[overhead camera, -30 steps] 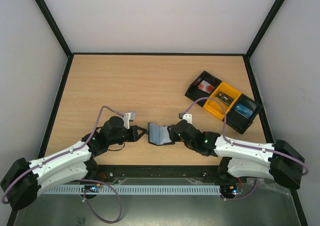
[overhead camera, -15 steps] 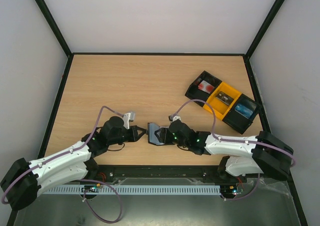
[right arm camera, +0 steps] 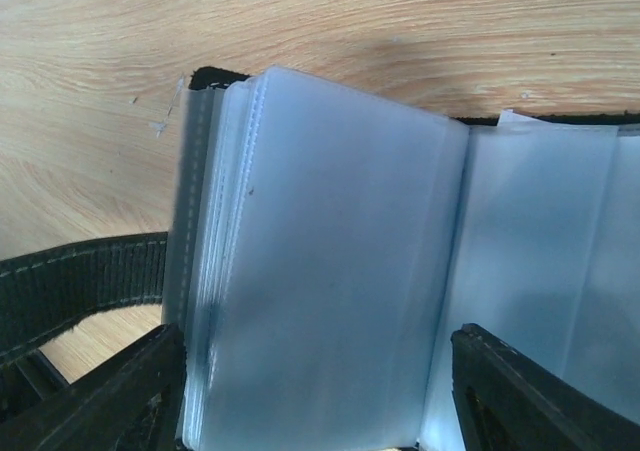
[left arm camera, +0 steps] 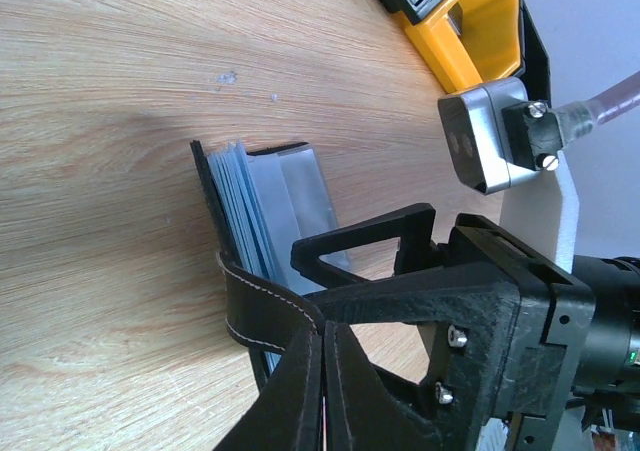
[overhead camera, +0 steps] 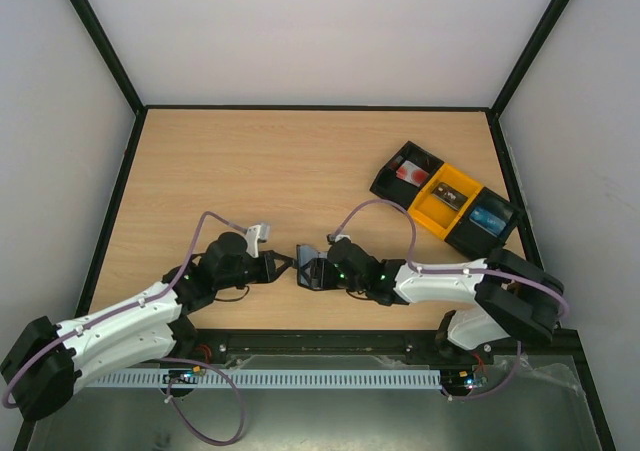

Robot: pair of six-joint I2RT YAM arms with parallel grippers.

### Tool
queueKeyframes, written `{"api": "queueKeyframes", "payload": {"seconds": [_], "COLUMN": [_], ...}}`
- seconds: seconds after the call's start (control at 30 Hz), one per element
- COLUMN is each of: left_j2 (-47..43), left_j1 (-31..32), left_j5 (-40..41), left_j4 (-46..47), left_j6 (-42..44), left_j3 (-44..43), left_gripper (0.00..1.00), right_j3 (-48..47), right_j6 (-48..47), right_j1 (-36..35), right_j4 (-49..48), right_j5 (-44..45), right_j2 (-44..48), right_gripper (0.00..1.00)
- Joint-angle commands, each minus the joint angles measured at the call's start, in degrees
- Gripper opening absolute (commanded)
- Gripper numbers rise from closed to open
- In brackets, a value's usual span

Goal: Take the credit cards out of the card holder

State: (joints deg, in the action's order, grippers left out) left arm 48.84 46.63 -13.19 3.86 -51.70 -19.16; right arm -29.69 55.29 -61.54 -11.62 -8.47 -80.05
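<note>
Status: card holder (left arm camera: 262,196) sits on the counter (left arm camera: 120,121) between both arms, open, sleeves fanned. The left claw (left arm camera: 322,349) is pinched tight on its black strap (left arm camera: 258,309), with the holder just ahead of the tips. The right claw (right arm camera: 315,391) is wide, one finger either side of the sleeve stack and the holder dead ahead; the fold line runs along its reach. It's the free arm, so the pull is likely its job. Sleeves are frosted blue-grey in a black cover. Can't tell cards from sleeves.
</note>
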Motion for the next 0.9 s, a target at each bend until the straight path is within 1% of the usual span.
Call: {"api": "queueKeyframes", "payload": {"seconds": [0.0, 0.2, 0.33, 0.63, 0.87], "left_j2": [-1.05, -1.43, -1.65, -2.05, -2.30], "left_j1": [-0.10, -0.05, -0.10, -0.11, -0.13], "left_j5": [0.28, 0.47, 0.76, 0.80, 1.02], "left_j4": [-0.59, -1.09, -1.14, -1.40, -1.52], "left_j6": [0.05, 0.07, 0.11, 0.02, -0.06], "left_j3": [0.11, 0.10, 0.19, 0.49, 0.66], "left_gripper": [0.03, 0.03, 0.03, 0.03, 0.03], "right_j3": [-2.14, -1.13, -0.68, -0.38, -0.40], "right_j6": [-1.11, -1.32, -1.53, -1.82, -1.95], "right_j1": [-0.17, -0.20, -0.20, -0.17, -0.18], "right_j4": [0.76, 3.68, 5.02, 6.53, 7.38], "right_j5": [2.00, 6.40, 8.03, 10.01, 10.26], "right_j2": [-0.98, 1.45, 3.20, 5.75, 6.02], "right_gripper": [0.68, 0.54, 0.50, 0.52, 0.51]}}
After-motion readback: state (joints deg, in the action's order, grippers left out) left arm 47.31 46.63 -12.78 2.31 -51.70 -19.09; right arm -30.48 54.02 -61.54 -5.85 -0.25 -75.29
